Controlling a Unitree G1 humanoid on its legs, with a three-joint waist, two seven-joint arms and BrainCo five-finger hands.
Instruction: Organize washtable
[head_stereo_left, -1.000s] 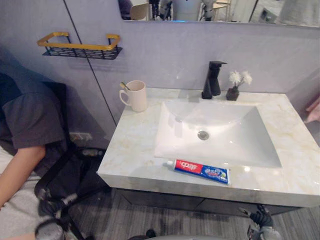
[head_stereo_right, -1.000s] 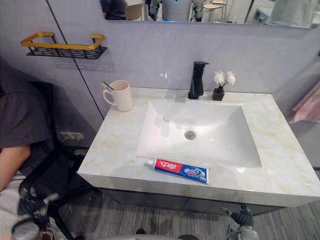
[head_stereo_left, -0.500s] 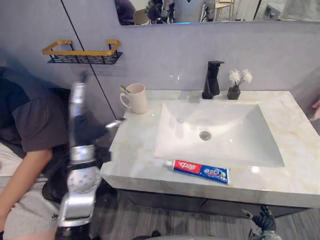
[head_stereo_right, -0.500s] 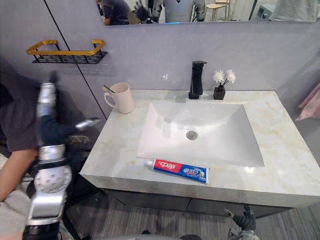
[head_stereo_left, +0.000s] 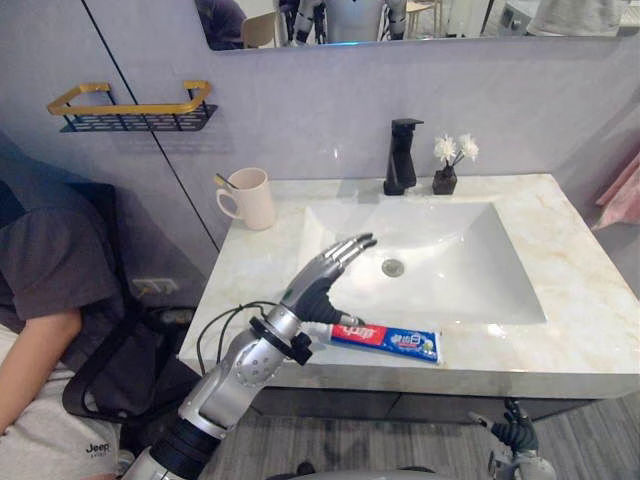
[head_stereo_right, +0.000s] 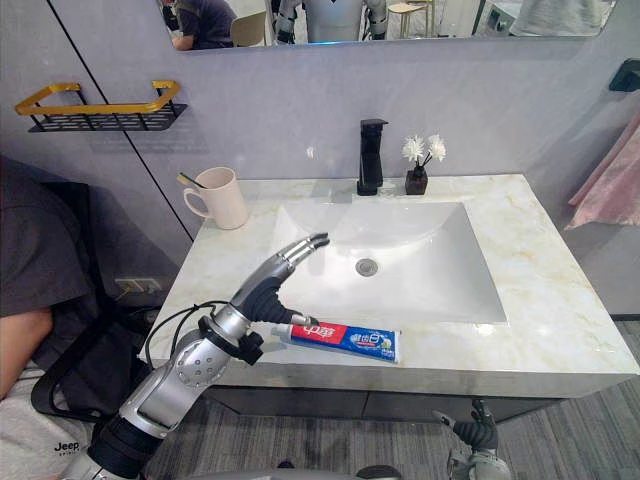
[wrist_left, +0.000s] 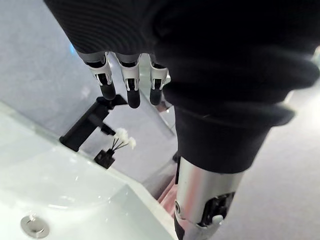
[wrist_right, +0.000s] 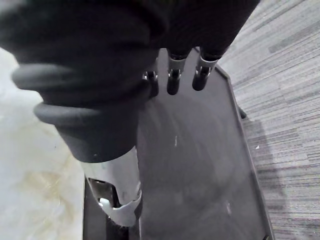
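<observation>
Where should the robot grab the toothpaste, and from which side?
Probably across the middle of the toothpaste, pinching its long edges from above. It lies flat along the front of the counter, and the open left hand hovers by its left end.

The left hand (head_stereo_left: 322, 278) hovers with straight fingers over the near left rim of the sink (head_stereo_left: 465, 262), just beside the left end of the toothpaste (head_stereo_left: 385, 340), which lies along the near edge of the tabletop (head_stereo_left: 590, 300). A mug (head_stereo_left: 254, 199) stands far left. The faucet (head_stereo_left: 402, 157) and a flower vase (head_stereo_left: 446, 172) stand behind the sink.
</observation>
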